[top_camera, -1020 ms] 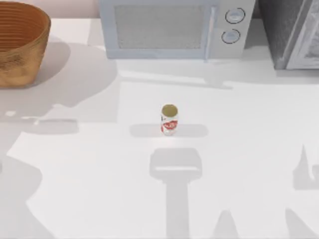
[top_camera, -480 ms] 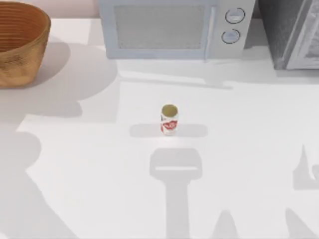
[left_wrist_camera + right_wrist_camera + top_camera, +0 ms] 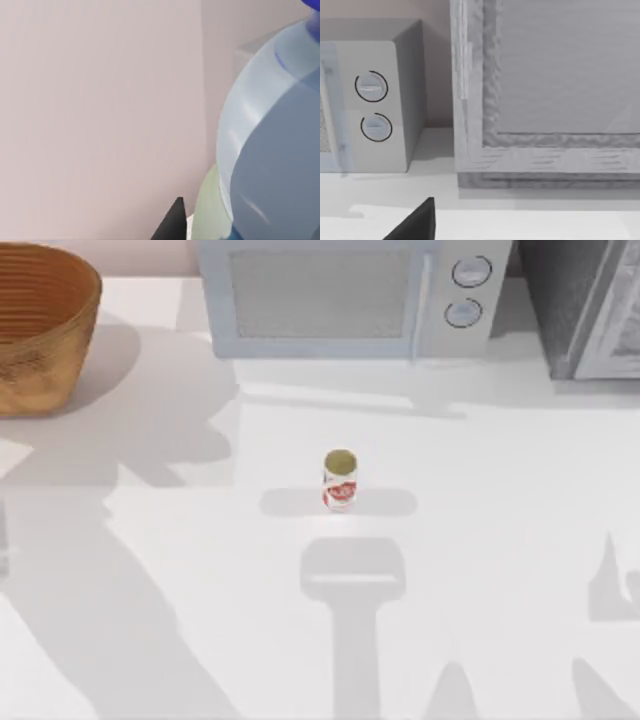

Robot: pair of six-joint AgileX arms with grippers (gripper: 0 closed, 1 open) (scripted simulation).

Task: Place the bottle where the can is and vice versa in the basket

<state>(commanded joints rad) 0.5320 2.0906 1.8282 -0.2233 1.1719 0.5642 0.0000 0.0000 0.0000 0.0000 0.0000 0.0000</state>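
the basket [image 3: 40, 325] sits at the far left corner of the surface [image 3: 500, 500] in the top view, a large round wicker bowl, orange-brown with ribbed rings inside and a lighter tan outside; its left part is cut off by the edge of the view.

the left wrist view has the bottle [image 3: 272, 145] very close to the camera: a rounded, pale grey-blue translucent upper part, a darker blue-grey body below it, and a deep blue bit at the very top corner. a dark fingertip [image 3: 170, 222] of the left gripper pokes in beside it, with a plain pinkish wall behind. whether that gripper has hold of the bottle, or how far open it is, i cannot tell.

near the middle of the surface the can [image 3: 340, 480] stands upright and alone, a short white cylinder with red label markings and a dull gold-olive round top, well apart from the basket.

behind it, along the back edge, is a microwave [image 3: 350, 295] with two round knobs, and to its right a grey cabinet [image 3: 590, 305].

the right wrist view faces the microwave's knobs [image 3: 372, 107] and the cabinet front; one dark fingertip [image 3: 417, 222] of the right gripper shows, and its opening cannot be told.
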